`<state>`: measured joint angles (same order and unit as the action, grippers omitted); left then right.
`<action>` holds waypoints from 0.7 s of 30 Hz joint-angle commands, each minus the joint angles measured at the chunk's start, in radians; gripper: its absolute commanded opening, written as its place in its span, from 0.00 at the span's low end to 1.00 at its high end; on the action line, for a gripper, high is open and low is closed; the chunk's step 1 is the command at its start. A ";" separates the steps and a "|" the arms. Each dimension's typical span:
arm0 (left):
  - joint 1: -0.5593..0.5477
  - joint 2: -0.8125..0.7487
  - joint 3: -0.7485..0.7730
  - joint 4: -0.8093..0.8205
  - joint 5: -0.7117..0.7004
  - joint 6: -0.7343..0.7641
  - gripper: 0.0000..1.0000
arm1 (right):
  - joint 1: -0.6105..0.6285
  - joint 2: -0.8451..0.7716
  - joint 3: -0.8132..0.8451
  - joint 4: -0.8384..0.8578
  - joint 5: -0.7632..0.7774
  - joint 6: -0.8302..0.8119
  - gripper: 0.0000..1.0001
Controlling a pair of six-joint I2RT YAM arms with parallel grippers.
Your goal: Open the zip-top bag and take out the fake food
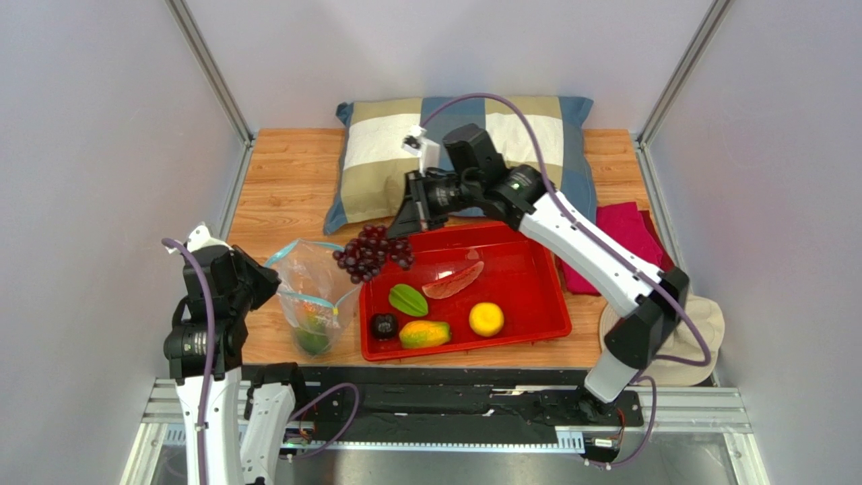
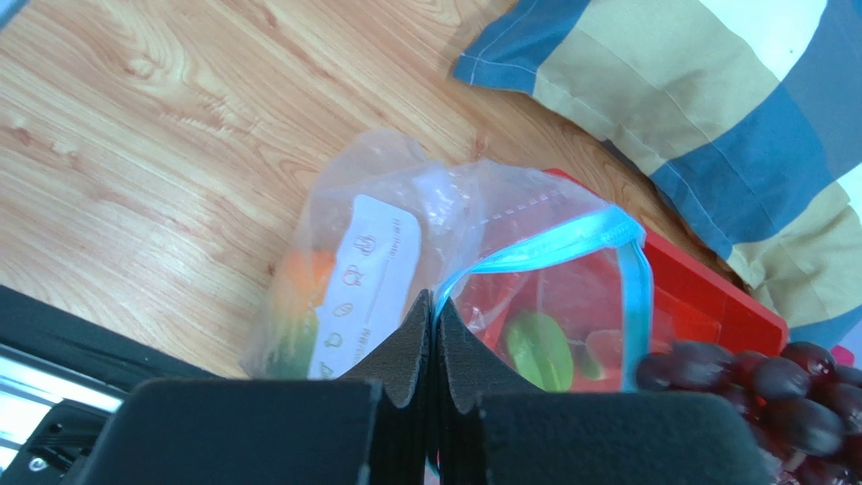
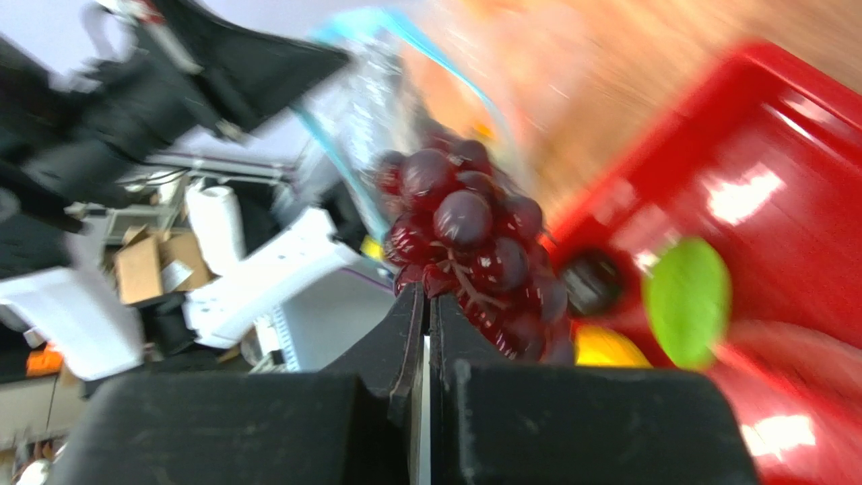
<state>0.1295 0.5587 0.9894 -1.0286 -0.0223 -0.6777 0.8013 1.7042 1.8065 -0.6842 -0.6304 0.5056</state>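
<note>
Purple grapes (image 1: 372,253) are hanging from the right pincer (image 3: 426,303), which is squeezing tight on their stem. The grapes are hanging just above the spot between the zip-top bag (image 2: 384,253) and the red tray (image 1: 521,283). The left pincer (image 2: 433,308) is closed and pinching the bag's blue rim. The bag is standing open on the wooden surface (image 1: 288,167), just beside the tray's left side. Green and orange toy food (image 1: 314,338) is sitting inside the bag, and five more pieces (image 1: 486,319) are lying in the tray.

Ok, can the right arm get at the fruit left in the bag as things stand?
Probably not yet. The right gripper is shut on the grapes, so it has no free grip. Otherwise the way looks free: the left gripper holds the zip-top bag by its rim, mouth open above the fruit.
</note>
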 commanded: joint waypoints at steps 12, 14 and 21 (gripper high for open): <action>-0.001 0.063 -0.004 0.108 0.135 0.021 0.00 | -0.083 -0.060 -0.288 -0.184 0.239 -0.262 0.63; -0.001 0.067 -0.023 0.116 0.154 0.023 0.00 | -0.074 -0.055 -0.251 -0.181 0.259 -0.263 0.69; -0.001 0.070 -0.021 0.133 0.183 0.041 0.00 | 0.056 0.079 0.023 -0.092 0.238 -0.187 0.66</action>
<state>0.1295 0.6357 0.9607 -0.9485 0.1204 -0.6476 0.7681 1.7050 1.6482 -0.8742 -0.3775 0.2798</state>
